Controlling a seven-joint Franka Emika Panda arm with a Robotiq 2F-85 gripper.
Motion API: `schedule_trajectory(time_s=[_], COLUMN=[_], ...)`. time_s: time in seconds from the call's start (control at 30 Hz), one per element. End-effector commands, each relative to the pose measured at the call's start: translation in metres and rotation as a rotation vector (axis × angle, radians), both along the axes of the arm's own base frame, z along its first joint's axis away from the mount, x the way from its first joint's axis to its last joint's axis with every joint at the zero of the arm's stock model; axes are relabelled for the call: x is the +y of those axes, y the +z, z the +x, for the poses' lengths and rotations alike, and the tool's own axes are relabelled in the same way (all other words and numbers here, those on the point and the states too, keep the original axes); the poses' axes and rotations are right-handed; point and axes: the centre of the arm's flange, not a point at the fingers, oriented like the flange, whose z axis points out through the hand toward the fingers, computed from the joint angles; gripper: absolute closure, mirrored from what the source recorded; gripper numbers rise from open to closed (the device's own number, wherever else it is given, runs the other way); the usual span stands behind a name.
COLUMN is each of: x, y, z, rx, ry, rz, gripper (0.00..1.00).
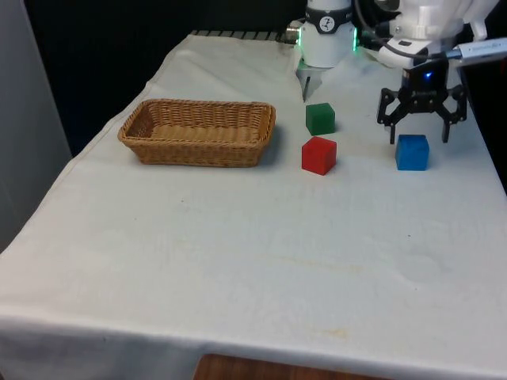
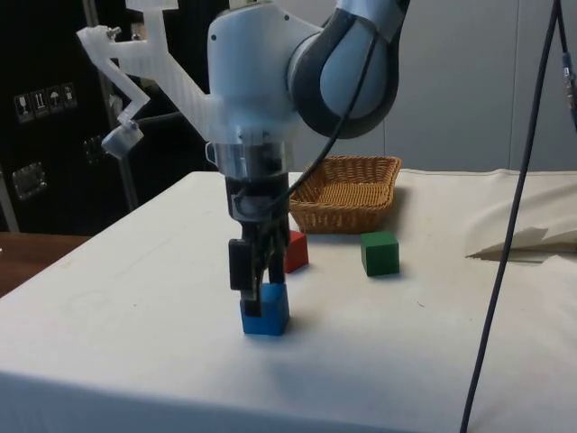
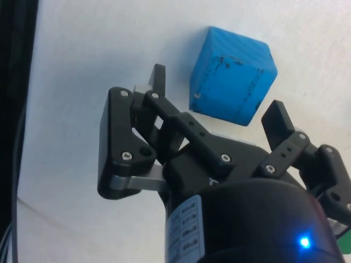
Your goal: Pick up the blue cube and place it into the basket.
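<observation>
Blue cube: on the desk's white cloth, at the front view's right end of the row of things, well apart from the basket, directly under the jaws; it stands flat, untouched on both sides. In the wrist view the blue cube has dark scuff marks on its near face and lies between the two fingertips with cloth showing on either side.
Basket: woven wicker, rectangular, the leftmost thing in the front view; nothing lies inside it, only its woven floor. In the side view the basket sits beyond the cubes.
Red cube: right of the basket in the front view, near it but not touching; between basket and blue cube.
Green cube: right of the basket, just behind the red cube, apart from it.
Jaws: black, spread wide open, holding nothing, fingertips pointing down just above the blue cube's top corners, farthest from the basket. In the side view the jaws reach down to the blue cube, one finger in front of its near face.
Writing: a small white label on the gripper body in the wrist view carries print too small to read.
</observation>
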Motion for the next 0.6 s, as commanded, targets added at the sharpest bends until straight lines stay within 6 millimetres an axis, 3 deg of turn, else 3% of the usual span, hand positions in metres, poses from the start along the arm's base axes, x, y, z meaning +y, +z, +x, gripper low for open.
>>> schedule_trajectory(time_s=[0.0, 0.57], x=[-0.0028, -0.0080], y=[-0.0024, -0.0104], z=[-0.0002, 0.0006], rx=[-0.004, -0.010], ry=[0.000, -0.009], rz=[-0.016, -0.064], gripper=[0.00, 0.00])
